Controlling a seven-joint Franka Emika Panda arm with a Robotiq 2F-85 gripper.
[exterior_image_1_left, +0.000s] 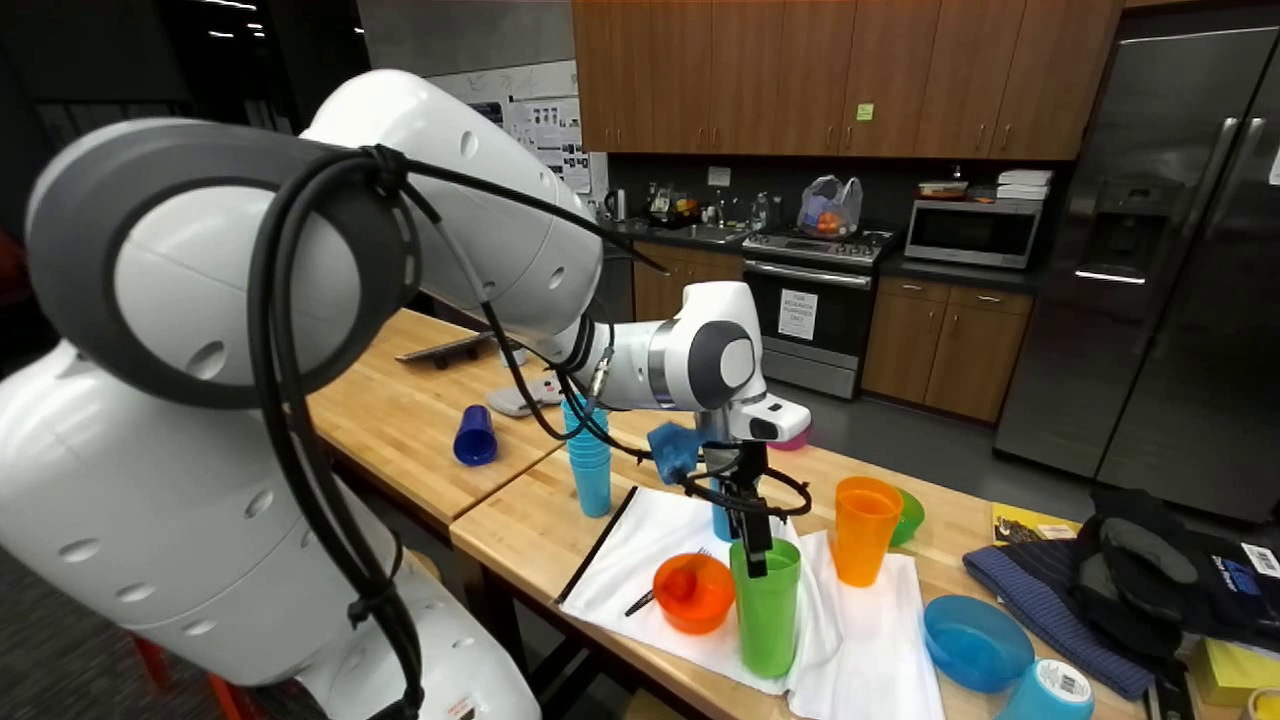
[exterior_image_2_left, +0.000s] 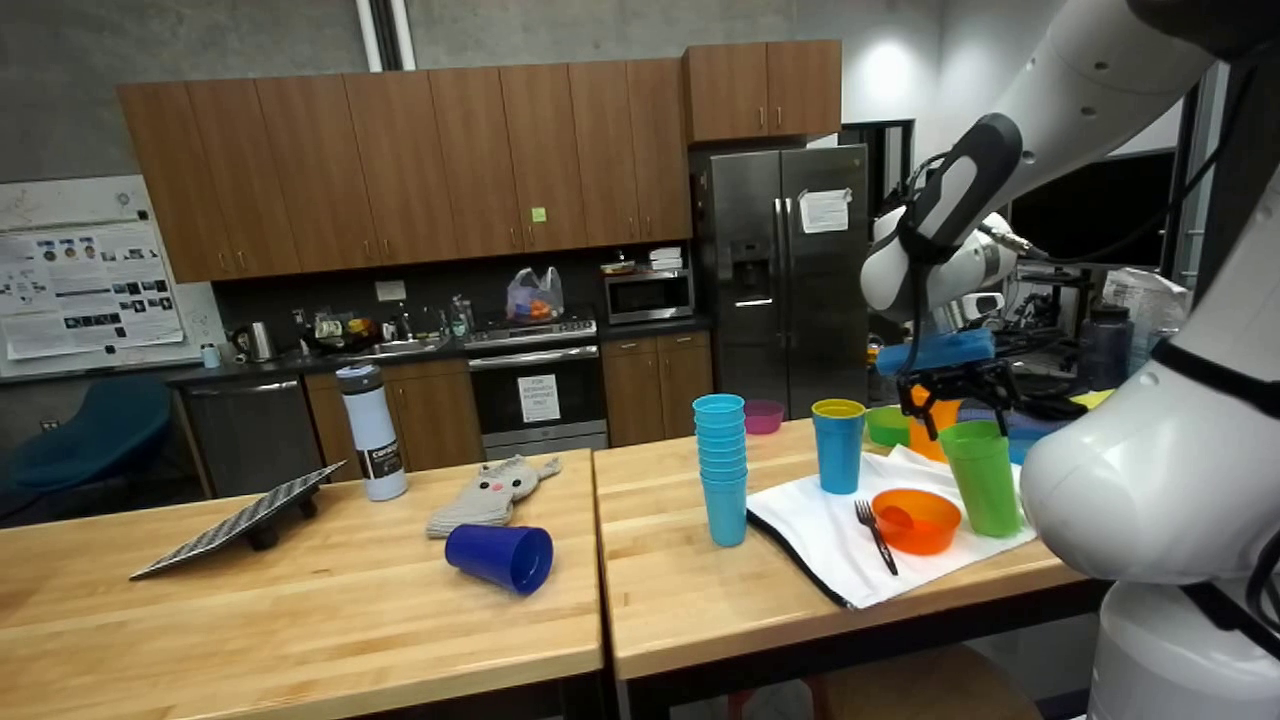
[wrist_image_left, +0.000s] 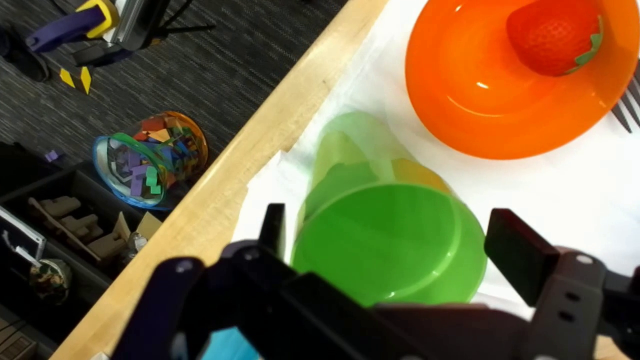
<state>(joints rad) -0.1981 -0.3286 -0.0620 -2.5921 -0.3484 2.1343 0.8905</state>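
Gripper (wrist_image_left: 385, 232) set wide about a green cup (wrist_image_left: 385, 260): possible sources of failure

The two fingers (wrist_image_left: 273, 227) stand well apart and hold nothing, one beside each flank of the green cup's rim in the wrist view; whether either touches it cannot be told. The green cup stands on a white cloth (exterior_image_1_left: 640, 550) close to the near edge of the table (exterior_image_2_left: 680, 610). In both exterior views an orange bowl (wrist_image_left: 450, 75) lies just to its left, containing a strawberry (wrist_image_left: 552, 40), with a fork (exterior_image_2_left: 880, 545) farther left; a blue cup (exterior_image_2_left: 838, 460) and an orange cup (exterior_image_1_left: 865, 530) stand on the far side.

Three hazards may be noted. First, tipping: were the fingers to close off-centre, the nearer one would meet the tall green cup alone and could topple it, perhaps over the near edge. Second, rim strike: a descent slightly out of line could set a fingertip on the lip, since the clearance looks slight. Third, disturbance of neighbours: a drift to the left could nudge the orange bowl and roll the strawberry, while the creased white cloth might bunch and shift whatever rests on it.
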